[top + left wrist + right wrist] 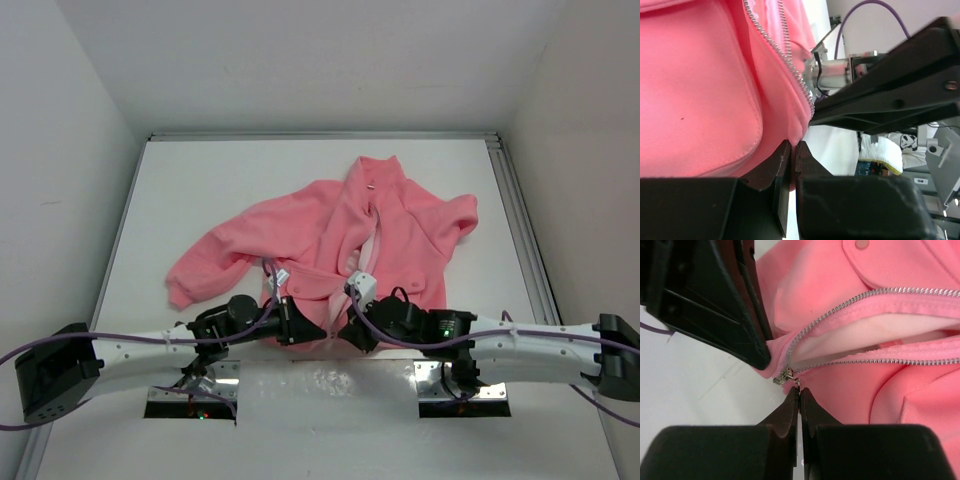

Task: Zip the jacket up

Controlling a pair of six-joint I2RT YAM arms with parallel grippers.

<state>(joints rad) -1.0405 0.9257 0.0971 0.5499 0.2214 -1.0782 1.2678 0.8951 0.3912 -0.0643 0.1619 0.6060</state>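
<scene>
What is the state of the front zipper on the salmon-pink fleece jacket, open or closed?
Open. The two rows of silver metal teeth spread apart from the small metal slider, with pale lining showing between them.

Left gripper (794, 150) is clamped on the jacket (700, 90) at its bottom edge, pink fleece pinched between the dark fingers. Zipper teeth (785, 55) run down from the top toward that pinch. The right gripper (820, 114) points in from the right, its tip just beside them.

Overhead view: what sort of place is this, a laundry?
Probably a robot test bench: plain white walls box in a white table, the left arm and right arm sit at its edge, handling one jacket.
</scene>
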